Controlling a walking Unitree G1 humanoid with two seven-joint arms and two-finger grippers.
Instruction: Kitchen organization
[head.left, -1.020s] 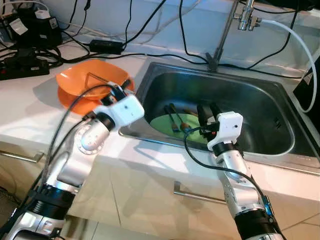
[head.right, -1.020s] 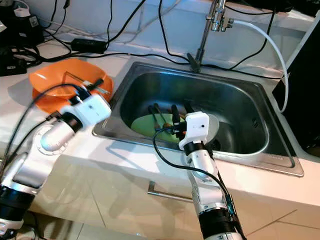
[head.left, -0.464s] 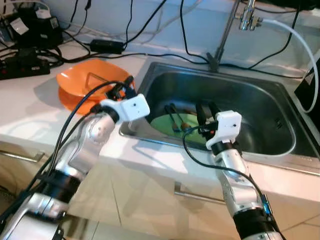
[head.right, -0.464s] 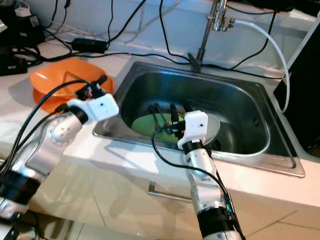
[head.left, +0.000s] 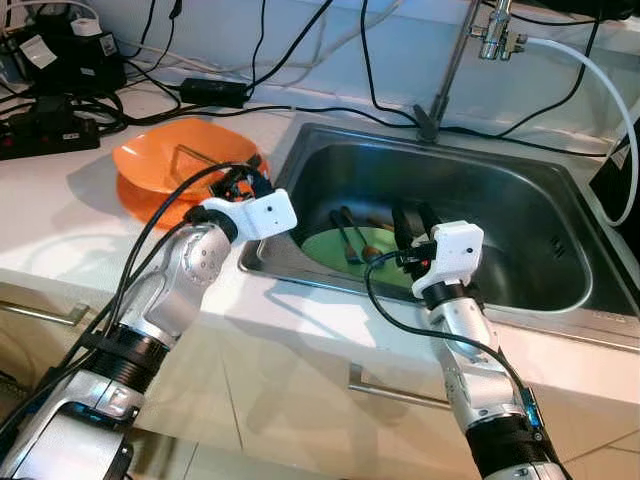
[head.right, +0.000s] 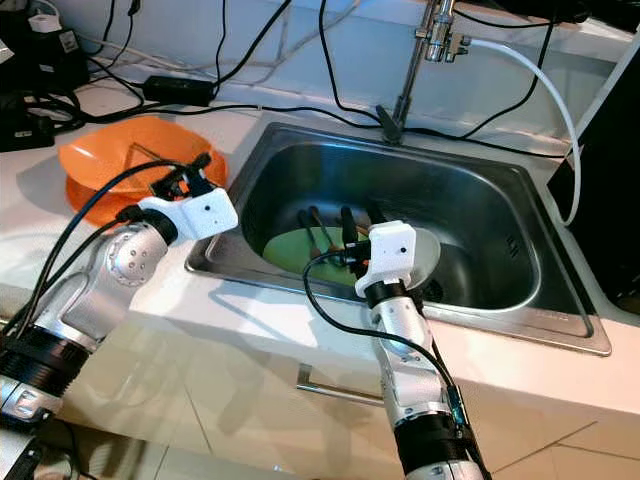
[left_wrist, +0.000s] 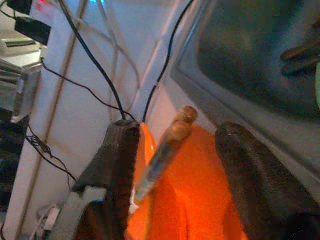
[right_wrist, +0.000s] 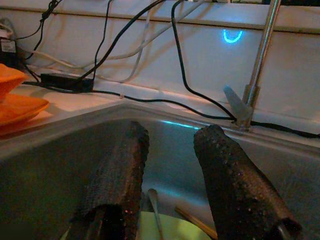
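Note:
Two stacked orange plates (head.left: 160, 165) sit on the white counter left of the steel sink (head.left: 520, 200). A utensil with a wooden handle (left_wrist: 165, 145) lies on them. My left gripper (head.left: 250, 172) hovers at the plates' sink-side edge, open, its fingers (left_wrist: 120, 150) either side of that utensil without touching it. In the sink lies a green plate (head.left: 335, 250) with several dark utensils (head.left: 345, 230) on it. My right gripper (head.left: 413, 218) hangs over the right part of the green plate, open and holding nothing.
A faucet (head.left: 450, 70) rises behind the sink, with a white hose (head.left: 600, 80) looping to the right. Power strips, adapters and black cables (head.left: 50, 120) crowd the counter's back left. A cabinet handle (head.left: 400, 392) shows below the counter edge.
My left arm has lowered its elbow, and its wrist has shifted a little toward the sink edge. The right arm has barely moved.

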